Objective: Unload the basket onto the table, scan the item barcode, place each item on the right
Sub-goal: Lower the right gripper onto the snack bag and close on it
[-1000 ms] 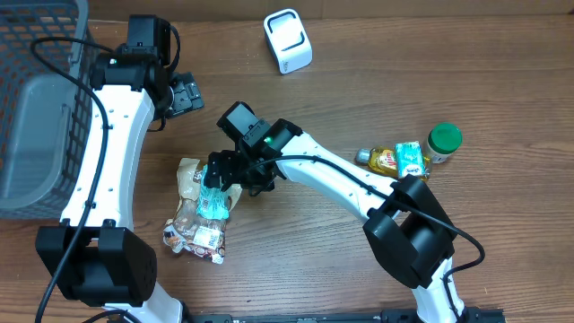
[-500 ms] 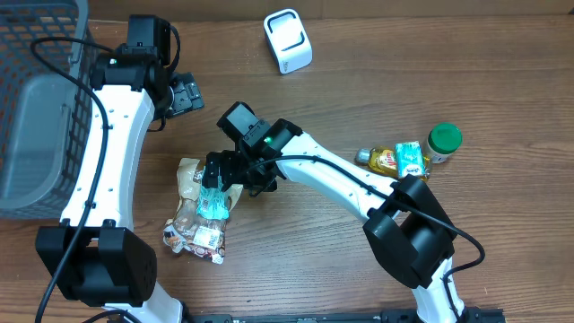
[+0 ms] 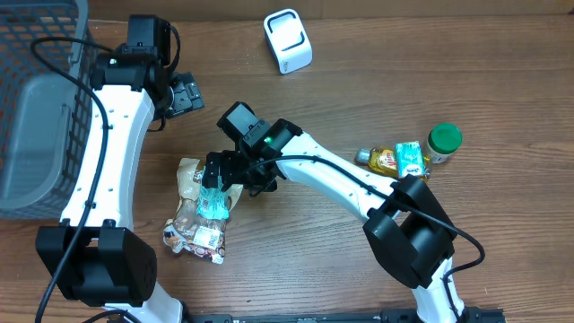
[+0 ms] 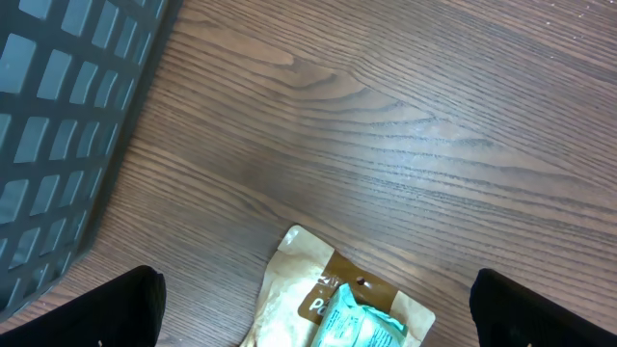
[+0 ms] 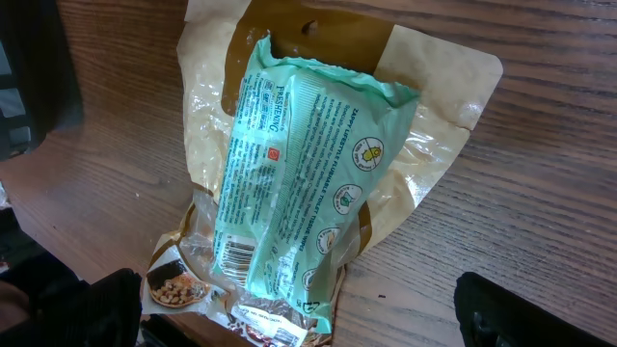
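Right gripper, overhead view: jaws spread wide, holding nothing, poised directly over the teal packet. That packet lies on top of a tan and brown pouch, with a clear snack bag under its lower end. My left gripper is also open and empty, well apart from the pile, near the grey basket. White scanner sits at the far edge of the table. A green-lidded jar, a small bottle and a green carton are grouped on my right.

Left wrist view: both dark fingertips at the lower corners, wide apart; the pouch's top and a corner of the packet show between them. Basket mesh at left.

Right wrist view: fingertips at the lower corners, apart from the packet. Packet runs diagonally, printed side up: round yellow-and-white icons, a small red square, and a white striped patch, apparently a barcode, at its lower end. Print too small to read.
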